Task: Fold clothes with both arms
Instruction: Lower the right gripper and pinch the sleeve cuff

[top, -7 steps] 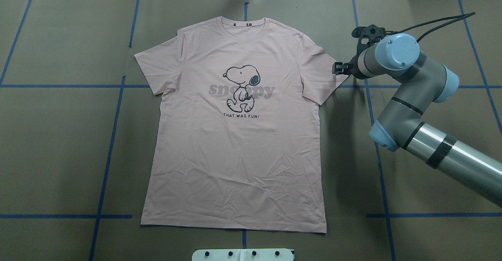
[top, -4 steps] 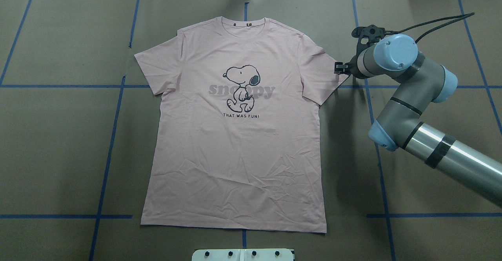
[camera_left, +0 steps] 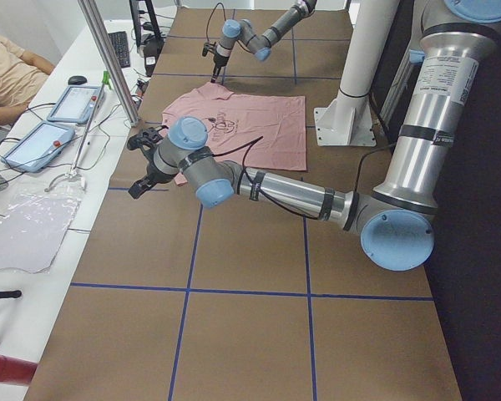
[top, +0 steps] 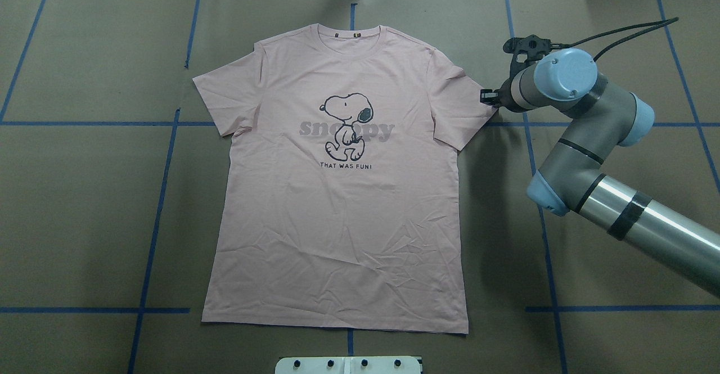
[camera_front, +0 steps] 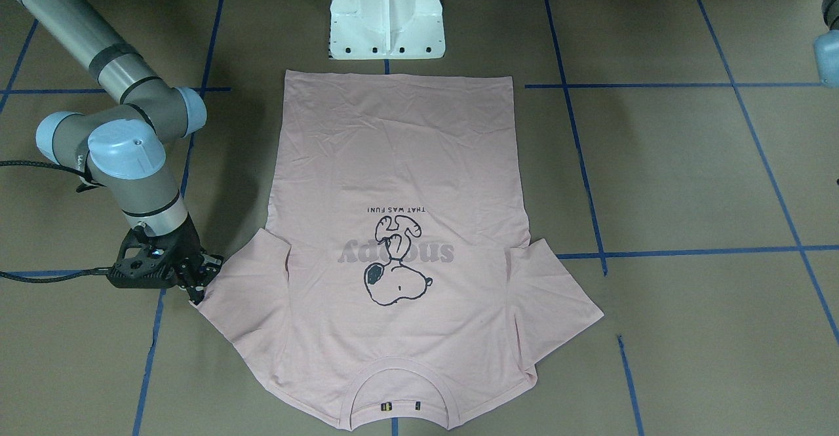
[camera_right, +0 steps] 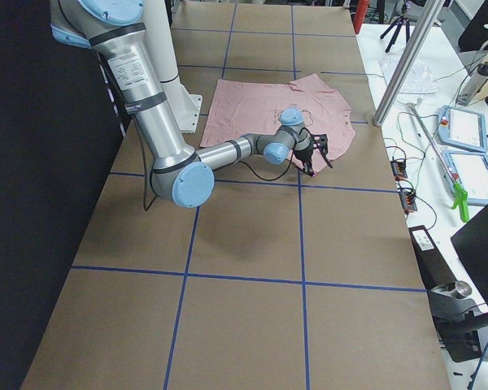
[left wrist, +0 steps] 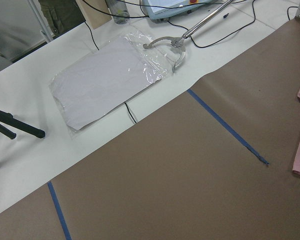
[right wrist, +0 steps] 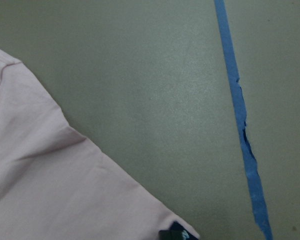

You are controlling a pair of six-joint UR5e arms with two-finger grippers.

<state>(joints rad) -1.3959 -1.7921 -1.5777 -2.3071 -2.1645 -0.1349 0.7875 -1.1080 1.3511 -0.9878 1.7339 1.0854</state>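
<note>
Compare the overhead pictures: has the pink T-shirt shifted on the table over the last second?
No. The T-shirt has not shifted: its hem corner lies just as close to the end of the blue tape line beside it as before.

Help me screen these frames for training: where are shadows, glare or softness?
Overhead exterior: the right arm throws a broad dark shadow on the table beside the T-shirt. Left wrist-mounted: glare streaks on the plastic sleeve. Right wrist-mounted: a soft close-up with a greenish cast.

Bright, even light; soft shadow under the right arm (top: pixel 579 154).
</note>
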